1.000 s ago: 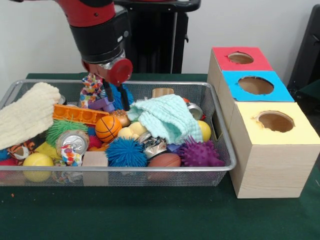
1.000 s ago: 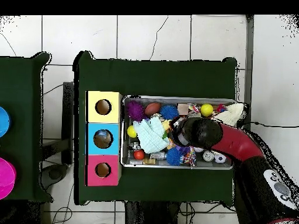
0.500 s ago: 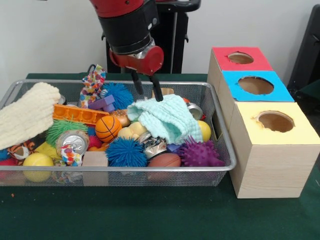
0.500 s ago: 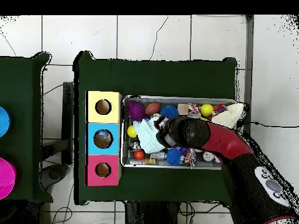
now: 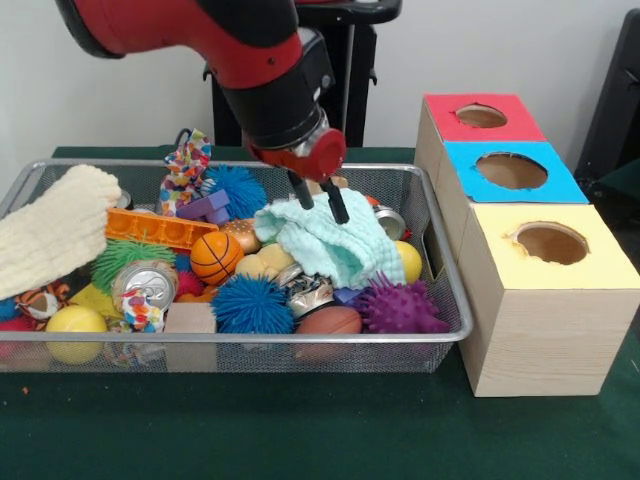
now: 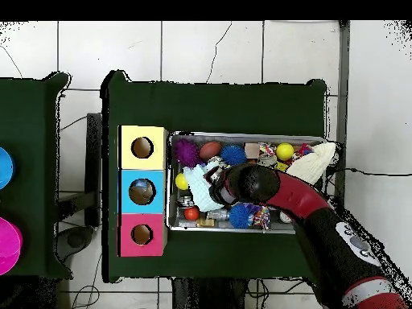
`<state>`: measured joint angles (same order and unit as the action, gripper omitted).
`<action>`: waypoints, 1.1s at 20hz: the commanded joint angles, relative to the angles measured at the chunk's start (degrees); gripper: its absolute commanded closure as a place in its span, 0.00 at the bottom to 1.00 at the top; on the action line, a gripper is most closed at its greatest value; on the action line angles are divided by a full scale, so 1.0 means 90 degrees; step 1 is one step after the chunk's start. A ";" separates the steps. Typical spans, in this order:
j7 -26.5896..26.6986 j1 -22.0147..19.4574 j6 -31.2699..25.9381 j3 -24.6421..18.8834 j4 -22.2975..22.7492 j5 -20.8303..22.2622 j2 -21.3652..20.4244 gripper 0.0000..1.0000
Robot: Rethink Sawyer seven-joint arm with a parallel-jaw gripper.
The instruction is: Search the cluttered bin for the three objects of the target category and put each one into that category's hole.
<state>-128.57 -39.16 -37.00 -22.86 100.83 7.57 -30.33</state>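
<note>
While no writing is legible anywhere, the gripper (image 5: 322, 202) hangs with fingers parted and empty, tips just above the mint cloth (image 5: 335, 240) inside the wire mesh bin (image 5: 452, 285), beside three boxes.

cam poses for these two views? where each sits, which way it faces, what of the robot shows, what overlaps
Front view: sits across the table facing the robot; looks at the wire basket and the three boxes beside it; shows the red arm, the gripper open over the mint cloth, and the black pedestal behind.
Overhead view: sits above the table looking straight down, robot base at the bottom; shows the arm reaching over the basket, gripper hidden beneath it.
Shared: basket, cloth, red, blue and yellow boxes, arm; turned half round between views.
</note>
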 commanded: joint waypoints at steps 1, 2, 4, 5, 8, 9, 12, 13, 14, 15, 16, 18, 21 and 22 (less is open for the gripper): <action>-0.0364 0.0304 -0.0312 0.0642 -0.0404 0.0211 0.1002 0.00; -0.0354 0.0311 -0.0289 0.0679 -0.0441 0.0197 0.1117 0.00; -0.0322 0.0374 -0.0359 0.0766 -0.0560 0.0170 0.1316 0.00; -0.0254 0.0403 -0.0360 0.0822 -0.0660 0.0200 0.1443 0.00; -0.0032 0.0542 -0.0424 0.0940 -0.1010 0.0309 0.1714 0.00; 0.0034 0.0595 -0.0402 0.0998 -0.1131 0.0376 0.1798 0.00; 0.0240 0.0716 -0.0536 0.1084 -0.1395 0.0498 0.1902 0.00; 0.0332 0.0725 -0.0552 0.1060 -0.1430 0.0526 0.1903 0.00; 0.0406 0.0767 -0.0611 0.1077 -0.1498 0.0577 0.1889 0.00; 0.0385 0.0838 -0.0575 0.1156 -0.1544 0.0643 0.1861 1.00; 0.0331 0.0900 -0.0511 0.1216 -0.1551 0.0694 0.1834 1.00; 0.0223 0.1025 -0.0383 0.1336 -0.1564 0.0795 0.1778 1.00; 0.0003 0.1327 0.0042 0.1586 -0.1558 0.1098 0.1530 1.00; -0.0215 0.1551 0.0198 0.1818 -0.1547 0.1252 0.1314 1.00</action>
<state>-128.57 -30.05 -38.68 -14.05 93.22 10.66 -18.50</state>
